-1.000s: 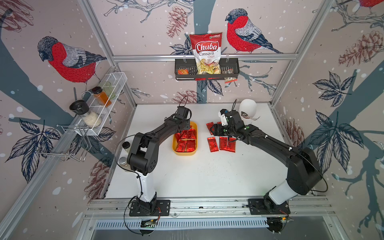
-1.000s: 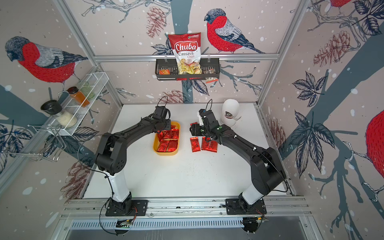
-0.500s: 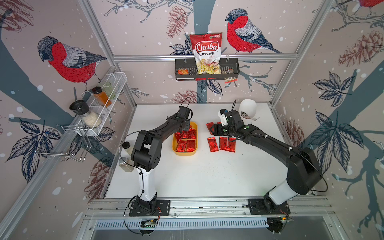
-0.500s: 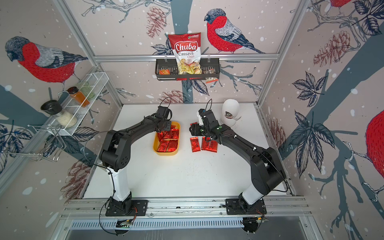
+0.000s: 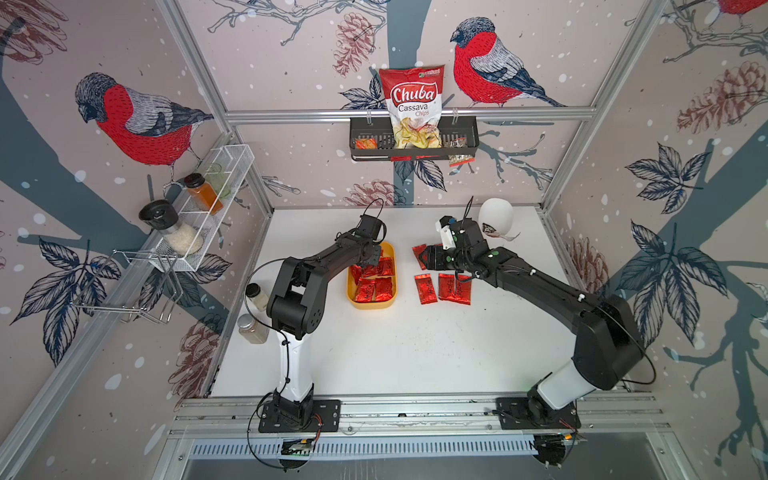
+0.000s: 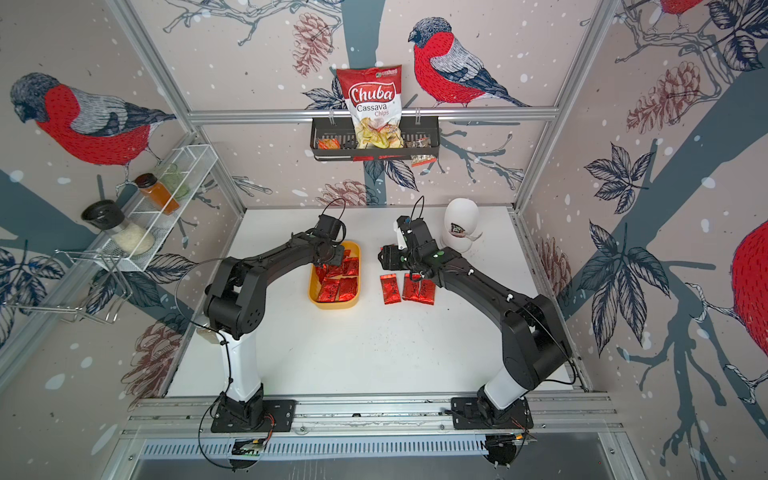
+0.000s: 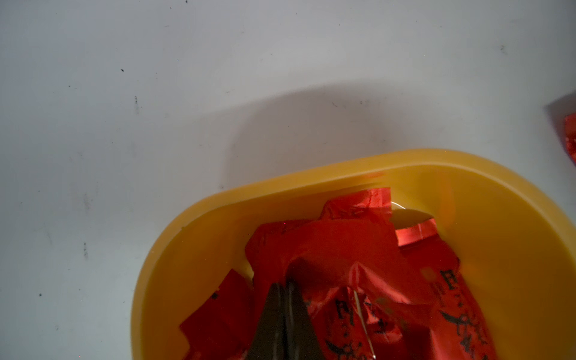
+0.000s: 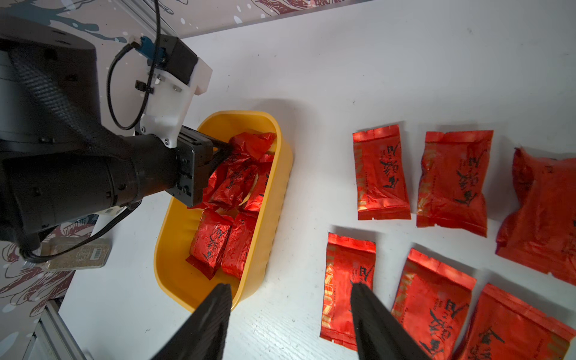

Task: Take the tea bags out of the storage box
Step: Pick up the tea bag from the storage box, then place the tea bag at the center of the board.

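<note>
**Right wrist cam: left arm has one sachet pinched, plenty more in the box**

Right wrist view gives the best look, so going mostly off that. The storage box (image 8: 271,199) sits on the white desk (image 8: 374,78). The left arm (image 8: 78,174) reaches down into the end of it nearer the back wall; you can see that in both top views too. The left jaws are clamped tight on a crumpled sachet (image 8: 252,143), which rides higher than the rest of the pile.

Left wrist view backs that up. The jaws are pressed together with red foil bunched around the tips, though I can't tell how much of the foil is actually caught.

Loads of tea bags (image 8: 215,240) are inside the box. Two lie side by side at the end nearer the robot bases, and a few more are heaped under the left jaws.

On the desk, on the right arm's side of the box, are the laid-out sachets (image 8: 380,174). I count six, lying flat in two rough rows, and the ones at the frame edge are cut off. In a top view the right arm (image 5: 532,278) hides some of them.

The right jaws are spread wide with nothing between them. They hang above the strip of desk between the box and the laid-out sachets.
</note>
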